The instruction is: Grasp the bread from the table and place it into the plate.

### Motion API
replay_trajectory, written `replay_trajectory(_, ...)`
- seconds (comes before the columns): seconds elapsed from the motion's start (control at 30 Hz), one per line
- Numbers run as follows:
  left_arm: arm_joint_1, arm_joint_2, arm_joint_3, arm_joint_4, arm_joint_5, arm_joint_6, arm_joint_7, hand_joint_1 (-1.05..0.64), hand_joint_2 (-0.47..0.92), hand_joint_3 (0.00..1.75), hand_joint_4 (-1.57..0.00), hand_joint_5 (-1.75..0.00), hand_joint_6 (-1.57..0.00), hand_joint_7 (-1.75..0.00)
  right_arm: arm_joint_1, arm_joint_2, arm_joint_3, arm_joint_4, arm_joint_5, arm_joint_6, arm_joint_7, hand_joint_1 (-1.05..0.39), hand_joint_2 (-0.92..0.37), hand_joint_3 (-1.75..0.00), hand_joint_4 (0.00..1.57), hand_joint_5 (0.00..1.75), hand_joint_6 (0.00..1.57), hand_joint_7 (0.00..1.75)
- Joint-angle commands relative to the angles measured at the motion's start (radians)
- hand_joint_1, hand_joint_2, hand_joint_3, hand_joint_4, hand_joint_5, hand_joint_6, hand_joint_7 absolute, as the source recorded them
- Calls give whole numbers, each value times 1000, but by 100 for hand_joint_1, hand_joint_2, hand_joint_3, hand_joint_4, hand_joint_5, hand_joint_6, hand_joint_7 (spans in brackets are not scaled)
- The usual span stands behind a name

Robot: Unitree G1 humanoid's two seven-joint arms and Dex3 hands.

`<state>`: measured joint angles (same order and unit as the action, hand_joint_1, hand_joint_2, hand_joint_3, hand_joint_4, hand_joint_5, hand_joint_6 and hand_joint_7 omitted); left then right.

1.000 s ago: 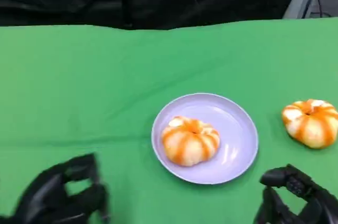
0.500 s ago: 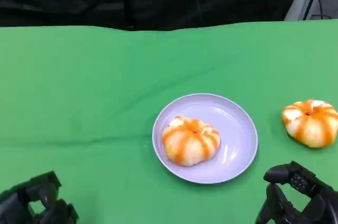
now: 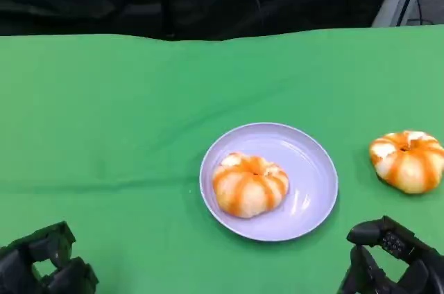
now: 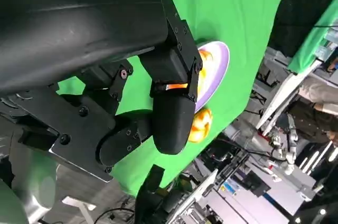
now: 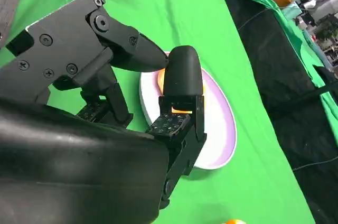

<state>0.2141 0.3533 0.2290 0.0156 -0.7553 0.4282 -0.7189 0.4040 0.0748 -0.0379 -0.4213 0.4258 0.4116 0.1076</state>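
With one orange-and-white striped round bread [image 3: 250,184] already on the lavender round plate [image 3: 316,169], the empty, closed right hand [image 3: 392,263] should reach toward one o'clock, settling its fingers [image 3: 365,232] around the second striped bread [image 3: 408,161] on the green-covered bench [image 3: 125,120]; the left hand [image 3: 43,265], empty and loosely curled, sits at seven o'clock.

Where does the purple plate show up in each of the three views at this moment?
Head view: plate at centre, one bread in its left half.
Left wrist view: plate right of centre, partly behind the left hand's fingers.
Right wrist view: plate at centre, partly behind the right hand's fingers.
Shared landmark: the bread in the plate.
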Motion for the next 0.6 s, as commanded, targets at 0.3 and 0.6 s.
replay_trajectory(0.3,-6,-21,19,-12,14,9,3,-16,51,104,-86,-175,-99,-136,7,-22,-13,-14,18,-5,17,-18,-52,-107,95,154,88,131)
replay_trajectory(0.6,-19,-34,20,-13,21,20,22,-16,48,109,-84,-175,-98,-137,-13,-23,-24,6,18,-6,21,-18,-54,-105,95,153,87,132)
